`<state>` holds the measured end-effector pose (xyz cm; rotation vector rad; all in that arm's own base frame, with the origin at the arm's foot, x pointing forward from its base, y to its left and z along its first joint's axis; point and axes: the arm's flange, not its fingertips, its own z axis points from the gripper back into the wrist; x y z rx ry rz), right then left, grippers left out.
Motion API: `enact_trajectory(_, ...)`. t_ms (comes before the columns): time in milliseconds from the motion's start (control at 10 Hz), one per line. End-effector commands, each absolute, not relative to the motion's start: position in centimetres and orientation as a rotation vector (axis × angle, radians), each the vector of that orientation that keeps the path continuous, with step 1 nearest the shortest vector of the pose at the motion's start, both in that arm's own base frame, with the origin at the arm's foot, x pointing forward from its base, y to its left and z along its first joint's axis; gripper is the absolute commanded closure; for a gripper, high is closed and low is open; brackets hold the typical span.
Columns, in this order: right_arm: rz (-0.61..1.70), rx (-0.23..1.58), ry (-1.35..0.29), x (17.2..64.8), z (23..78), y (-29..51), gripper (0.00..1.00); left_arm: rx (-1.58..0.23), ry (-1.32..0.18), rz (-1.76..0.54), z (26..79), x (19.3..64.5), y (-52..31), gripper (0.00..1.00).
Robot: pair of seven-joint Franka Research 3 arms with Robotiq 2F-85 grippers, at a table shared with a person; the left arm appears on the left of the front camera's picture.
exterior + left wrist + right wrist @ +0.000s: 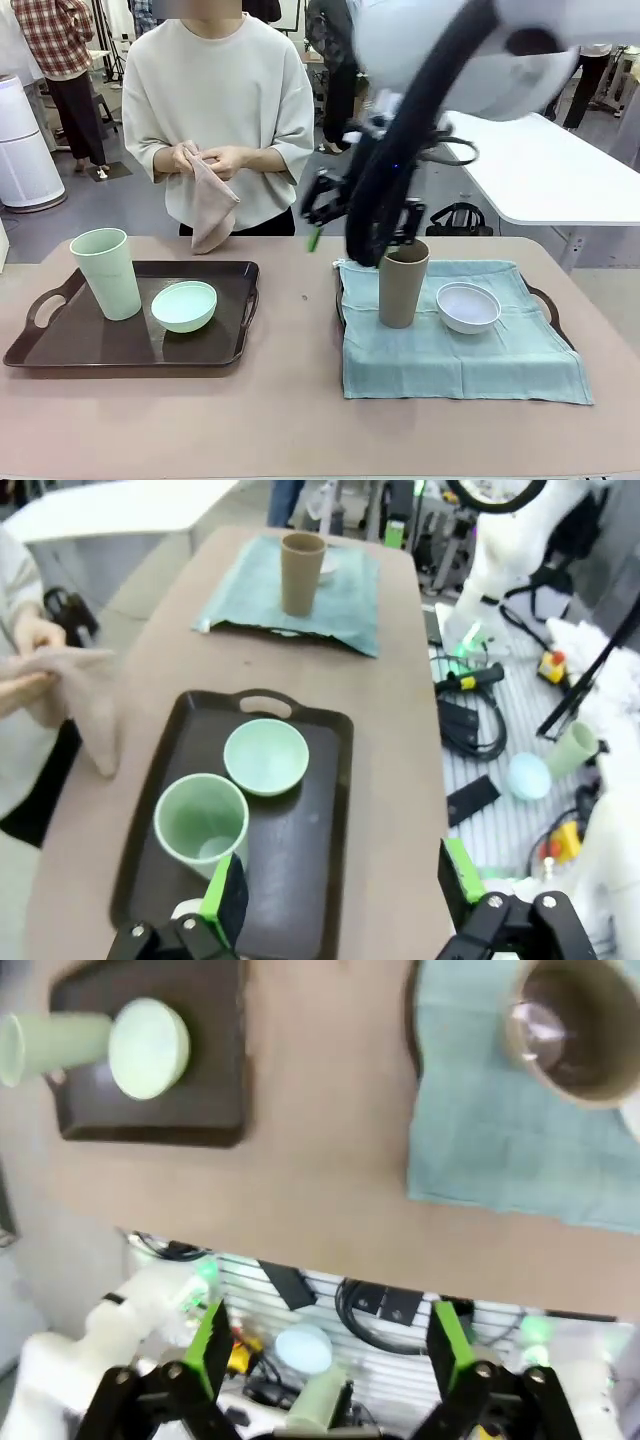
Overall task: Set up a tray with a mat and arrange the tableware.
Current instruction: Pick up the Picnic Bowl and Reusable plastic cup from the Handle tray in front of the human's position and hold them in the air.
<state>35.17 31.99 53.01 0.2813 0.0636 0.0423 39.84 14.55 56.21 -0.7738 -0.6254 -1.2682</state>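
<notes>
**Two trays laid, both grippers open and empty**

The tabletop (pixel 300 400) carries a dark tray (pixel 60 345) towards its left edge and a teal mat (pixel 450 360) draped over a second tray (pixel 545 305) towards its right edge. At the far edge a person holds a beige cloth (pixel 210 210).

The mint cup (pixel 106 275) stands upright on the dark tray, with the mint bowl (pixel 184 305) just beside it. The tan cup (pixel 402 288) and the white bowl (pixel 468 306) sit on the mat.

The left gripper (pixel 340 878) and the right gripper (pixel 328 1335) have their jaws spread wide, holding nothing.

Open table (pixel 295 350) between tray (pixel 60 345) and mat (pixel 450 360); right arm (pixel 400 170) overhangs tan cup (pixel 403 290).
</notes>
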Motion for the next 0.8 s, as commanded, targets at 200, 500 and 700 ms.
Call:
enact_trajectory(200, 0.119, 0.142, 0.026, 38.3, 51.8, 39.9, 0.0, -0.775, -0.806, -1.521, 54.8, 41.8, 16.3, 0.0)
enact_trajectory(500, 0.183, 0.175, 0.001, 38.7, 49.7, 43.8, 0.0, -0.772, -0.853, -1.588, 53.7, 43.2, 17.0, 0.0)
enact_trajectory(700, 0.202, 0.186, 0.012, 39.0, 48.4, 45.5, 0.0, -0.751, -0.834, -1.553, 52.4, 44.6, 17.2, 0.0)
